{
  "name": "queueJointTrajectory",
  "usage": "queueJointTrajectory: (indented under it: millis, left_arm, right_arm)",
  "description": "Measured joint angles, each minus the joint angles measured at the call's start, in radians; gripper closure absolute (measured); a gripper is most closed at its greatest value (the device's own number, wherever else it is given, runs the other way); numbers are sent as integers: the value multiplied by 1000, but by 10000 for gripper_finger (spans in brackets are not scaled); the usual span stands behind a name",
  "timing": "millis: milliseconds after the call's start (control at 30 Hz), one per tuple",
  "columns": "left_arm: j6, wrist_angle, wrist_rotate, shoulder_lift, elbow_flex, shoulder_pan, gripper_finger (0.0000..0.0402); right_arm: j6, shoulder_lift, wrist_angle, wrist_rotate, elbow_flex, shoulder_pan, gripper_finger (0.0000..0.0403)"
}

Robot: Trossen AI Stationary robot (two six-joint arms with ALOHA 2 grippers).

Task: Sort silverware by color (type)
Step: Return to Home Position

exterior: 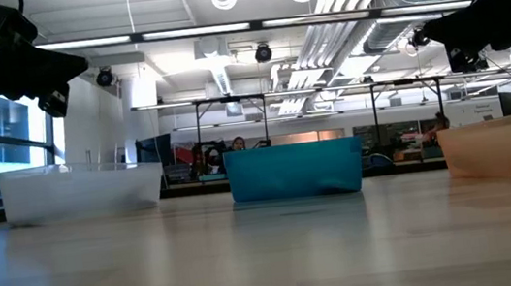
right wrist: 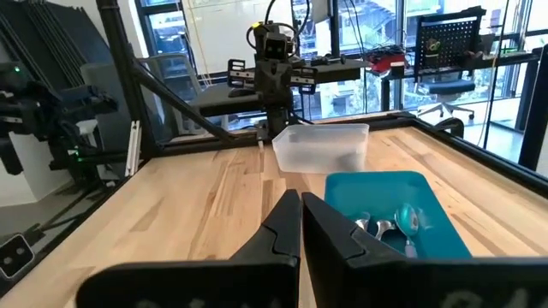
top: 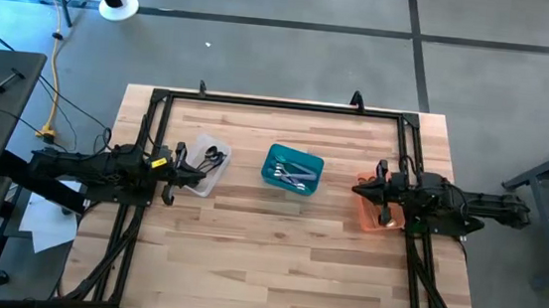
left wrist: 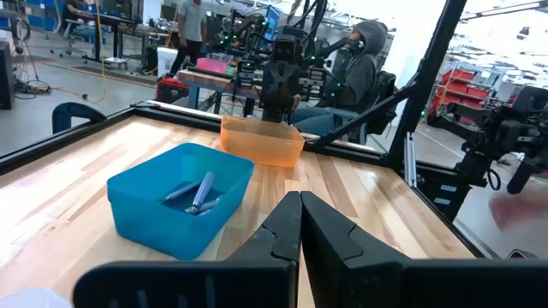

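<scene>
The teal bin [top: 276,160] is set at the middle of the wooden surface [top: 275,264], toward its back edge, and silver utensils [top: 295,176] are seen lying inside it. To the left of the teal bin, with a strip of wood between, the clear bin [top: 215,177] is placed, and dark utensils [top: 213,155] are held in it. To the right of the teal bin, a little farther off, the orange bin [top: 371,216] is found; its contents cannot be made out under the right arm. The left claw [left wrist: 300,205] is held over the half of the clear bin farther from the teal bin and is pointed toward it, clenched with nothing between its fingers. The right claw [right wrist: 300,204] is held at the orange bin's edge nearest the teal bin, likewise clenched on nothing. In the low view both arms are seen raised above the bin rims. A black frame [top: 279,105] is run along the back edge and down both sides of the surface, outside the two outer bins. In front of the teal bin a broad stretch of bare wood is offered up to the front edge.
</scene>
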Motion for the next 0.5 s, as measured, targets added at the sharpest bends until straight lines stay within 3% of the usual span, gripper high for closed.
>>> queueJointTrajectory:
  millis: [500]
  left_arm:
    - [0, 0, 0, 0, 0, 0, 401]
  right_arm:
    - [25, 0, -2, 0, 0, 0, 403]
